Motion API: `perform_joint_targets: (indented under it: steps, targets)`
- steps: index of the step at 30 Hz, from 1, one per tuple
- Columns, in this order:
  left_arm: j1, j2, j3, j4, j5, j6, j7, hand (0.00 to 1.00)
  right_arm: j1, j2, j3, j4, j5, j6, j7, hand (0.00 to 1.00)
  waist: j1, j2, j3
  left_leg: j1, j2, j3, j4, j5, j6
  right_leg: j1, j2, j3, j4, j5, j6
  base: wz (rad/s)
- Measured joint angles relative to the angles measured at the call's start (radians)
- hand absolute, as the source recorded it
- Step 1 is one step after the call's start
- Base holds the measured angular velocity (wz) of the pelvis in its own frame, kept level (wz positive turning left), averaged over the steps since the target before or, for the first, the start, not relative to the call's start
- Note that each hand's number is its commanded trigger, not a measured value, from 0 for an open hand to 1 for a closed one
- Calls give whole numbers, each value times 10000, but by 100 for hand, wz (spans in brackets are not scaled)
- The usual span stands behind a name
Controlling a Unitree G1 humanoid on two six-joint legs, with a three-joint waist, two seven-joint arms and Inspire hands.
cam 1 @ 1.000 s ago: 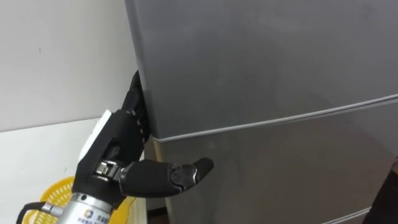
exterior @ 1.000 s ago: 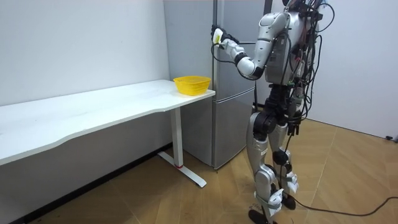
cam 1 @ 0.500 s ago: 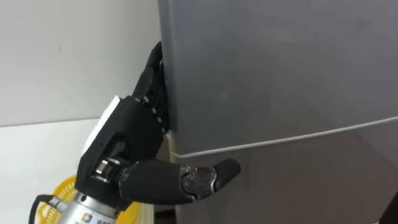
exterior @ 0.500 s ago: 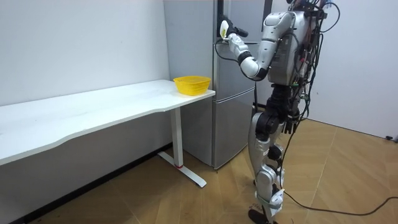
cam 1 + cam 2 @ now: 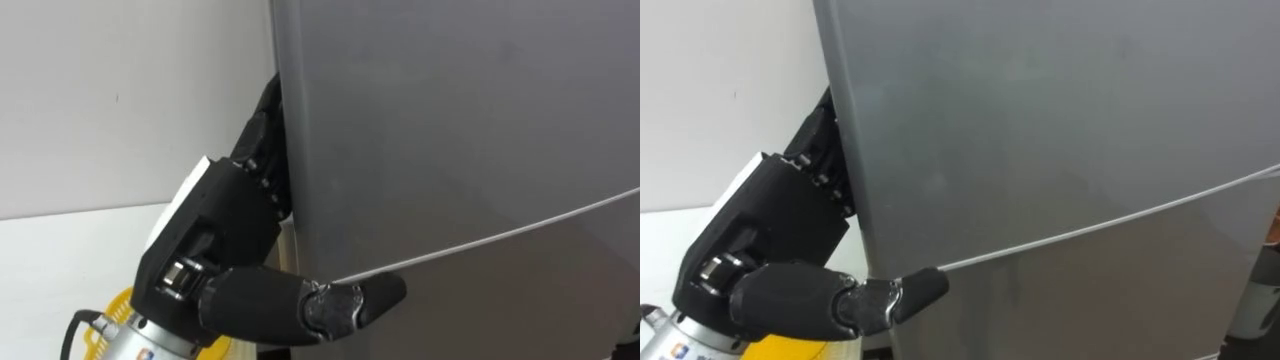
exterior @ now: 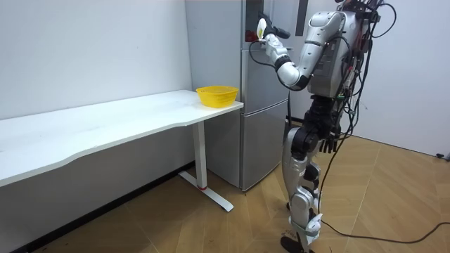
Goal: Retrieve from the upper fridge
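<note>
The grey upper fridge door (image 5: 450, 120) fills most of the eye views, and a thin seam parts it from the lower door (image 5: 520, 300). My left hand (image 5: 215, 240) grips the upper door's left edge, fingers (image 5: 268, 140) hooked round behind it and thumb (image 5: 345, 300) pressed on the front near the seam. In the room view I stand upright in front of the fridge (image 6: 264, 105) with that left hand (image 6: 271, 39) raised at about shoulder height. There the door edge stands slightly off the cabinet, and something red (image 6: 247, 35) shows in the gap.
A yellow basket (image 6: 216, 95) sits on the end of the long white table (image 6: 105, 130) right beside the fridge, and its rim (image 5: 110, 320) shows below my left wrist. A white wall runs behind the table, and wooden floor lies behind me.
My left hand has risen and drawn back with the door edge, so the upper door has swung a little out from the cabinet. My torso has shifted away from the table.
</note>
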Motion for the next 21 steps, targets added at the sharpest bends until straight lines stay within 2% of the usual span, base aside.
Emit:
perform_joint_targets:
  steps: [7, 17, 21]
  targets:
    - [0, -43, -3, 0, -726, -48, -636, 0, 30, -3, 299, -4, -27, -79, -102, 0, 106, -13, 9, 97, -3, 18, 12, 1, 2, 150, -21, -18, -75, -36, 13, 0]
    - [0, -42, 5, -215, -1757, -441, -1868, 0, 45, -16, 360, -4, -25, -135, -159, 0, 113, -29, 17, 133, -10, 65, 9, 2, 2, 261, -57, -86, -191, -76, 40, 1]
    - [-14, -53, -254, -288, -2341, -660, -2277, 0, 53, -21, 362, -20, -13, -144, -241, 0, 72, -37, 22, 185, -13, 88, 4, 1, 1, 316, -61, -71, -214, -91, 52, 0]
